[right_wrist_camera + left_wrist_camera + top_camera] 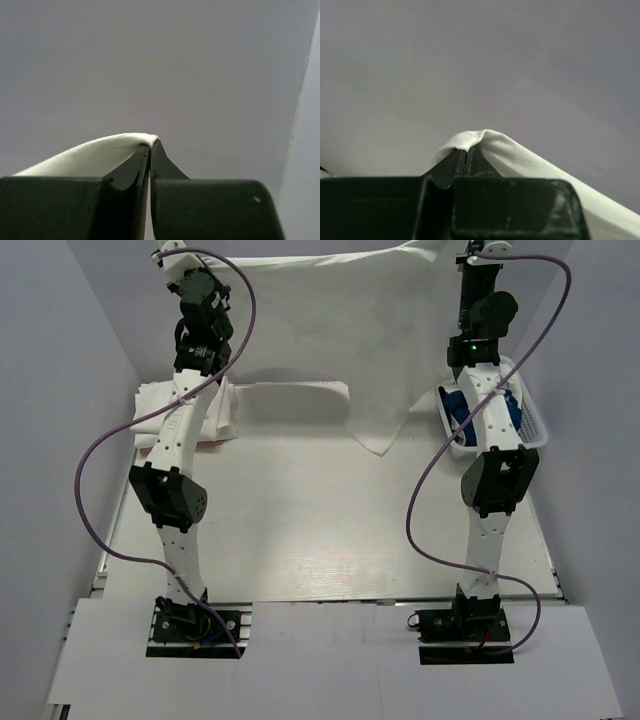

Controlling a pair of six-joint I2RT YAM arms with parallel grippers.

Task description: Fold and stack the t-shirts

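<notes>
Hanging white t-shirt (340,330), beyond and left of the basket (537,435); left hand (466,152) and right hand (150,146) each pinched tight on its top edge. Risk: shallow pinch could slip, cloth dropping crumpled.

Flat white rectangular tabletop (330,530) fills the centre of the top view; matte, faintly scuffed. Plain pale lilac-grey left wall panel (50,440) closes the 9 o'clock side. Matching right wall panel (605,390) closes 3 o'clock, and a back wall panel (320,246) closes 12 o'clock. Wide flat white board (330,665) spans 6 o'clock, meeting the tabletop's near edge. Silver metal frame rail (98,585) shows at 8 o'clock, beside the tabletop's edge. Light is soft and even, with a blurred grey shadow (290,405) on the tabletop toward 12 o'clock. Left wrist view: bare lilac-grey wall surface (480,60), dimmer at 12 o'clock. Right wrist view: the same bare wall (150,65), with a vertical corner seam (301,100) at 3 o'clock.
</notes>
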